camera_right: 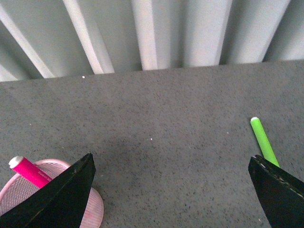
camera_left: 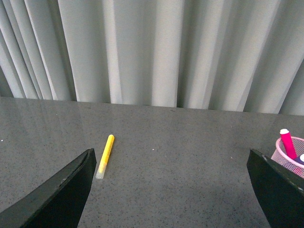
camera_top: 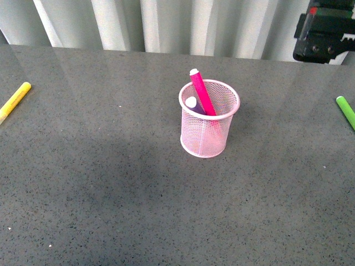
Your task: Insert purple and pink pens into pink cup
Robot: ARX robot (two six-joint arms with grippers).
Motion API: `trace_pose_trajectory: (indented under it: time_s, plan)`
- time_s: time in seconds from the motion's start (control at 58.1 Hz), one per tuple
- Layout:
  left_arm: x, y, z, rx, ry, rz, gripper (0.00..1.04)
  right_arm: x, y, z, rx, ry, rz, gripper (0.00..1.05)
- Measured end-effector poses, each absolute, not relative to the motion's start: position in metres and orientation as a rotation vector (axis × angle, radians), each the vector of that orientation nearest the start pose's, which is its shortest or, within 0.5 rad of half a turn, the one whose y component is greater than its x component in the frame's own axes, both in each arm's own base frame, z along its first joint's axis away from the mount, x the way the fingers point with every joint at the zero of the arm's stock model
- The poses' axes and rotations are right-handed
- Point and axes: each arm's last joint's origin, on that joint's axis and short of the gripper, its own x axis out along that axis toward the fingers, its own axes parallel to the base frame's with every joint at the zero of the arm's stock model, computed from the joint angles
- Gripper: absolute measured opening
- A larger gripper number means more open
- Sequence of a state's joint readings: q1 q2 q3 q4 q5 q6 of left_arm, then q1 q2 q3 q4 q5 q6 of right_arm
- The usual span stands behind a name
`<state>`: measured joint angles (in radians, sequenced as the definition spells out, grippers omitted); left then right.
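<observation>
Pens stand in the pink cup (camera_top: 209, 119) at frame centre: pink pen (camera_top: 201, 91) leaning toward upper left, purple pen (camera_top: 193, 105) visible clearly only from front. Left gripper (camera_left: 171, 190) and right gripper (camera_right: 173, 190) gape wide, empty.

A pink mesh cup (camera_top: 209, 128) stands upright mid-surface, holding a hot pink pen (camera_top: 201, 91) leaning out past its rim and a purple pen (camera_top: 194, 105) tucked lower inside.

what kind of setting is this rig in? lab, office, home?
Likely a staged lab or test bench, not a home: a bare grey speckled tabletop, a pale pleated curtain as backdrop, and only props laid out, namely a pink cup and loose markers such as the yellow marker.
</observation>
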<state>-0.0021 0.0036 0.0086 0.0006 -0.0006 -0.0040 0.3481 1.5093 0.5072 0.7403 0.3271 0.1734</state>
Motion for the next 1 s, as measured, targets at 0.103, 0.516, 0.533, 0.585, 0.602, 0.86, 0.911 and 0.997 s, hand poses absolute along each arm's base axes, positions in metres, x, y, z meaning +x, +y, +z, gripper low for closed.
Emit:
trace_pose_trajectory:
  time_s: [0.103, 0.516, 0.533, 0.585, 0.602, 0.86, 0.911, 0.997]
  plan:
    - [0.097, 0.000, 0.166, -0.004, -0.006, 0.000, 0.98, 0.246, 0.073, 0.164, 0.042, 0.091, 0.028, 0.70]
    - [0.097, 0.000, 0.166, -0.004, -0.006, -0.002, 0.98, 0.186, 0.025, 0.162, -0.002, 0.015, 0.010, 0.03]
    - [0.097, 0.000, 0.166, -0.004, -0.006, -0.002, 0.98, 0.184, 0.024, 0.161, -0.002, 0.016, 0.007, 0.03]
    - [0.097, 0.000, 0.166, -0.004, -0.006, -0.002, 0.98, 0.179, 0.021, 0.161, -0.003, 0.019, 0.005, 0.03]
    - [0.097, 0.000, 0.166, -0.004, -0.006, -0.002, 0.98, 0.176, 0.020, 0.161, -0.003, 0.020, 0.003, 0.03]
    - [0.097, 0.000, 0.166, -0.004, -0.006, -0.002, 0.98, 0.156, 0.009, 0.162, -0.001, 0.016, 0.021, 0.03]
    - [0.097, 0.000, 0.166, -0.004, -0.006, -0.002, 0.98, 0.153, 0.004, 0.162, 0.000, 0.015, 0.022, 0.03]
    - [0.097, 0.000, 0.166, -0.004, -0.006, -0.002, 0.98, 0.148, 0.000, 0.165, 0.000, 0.006, -0.002, 0.03]
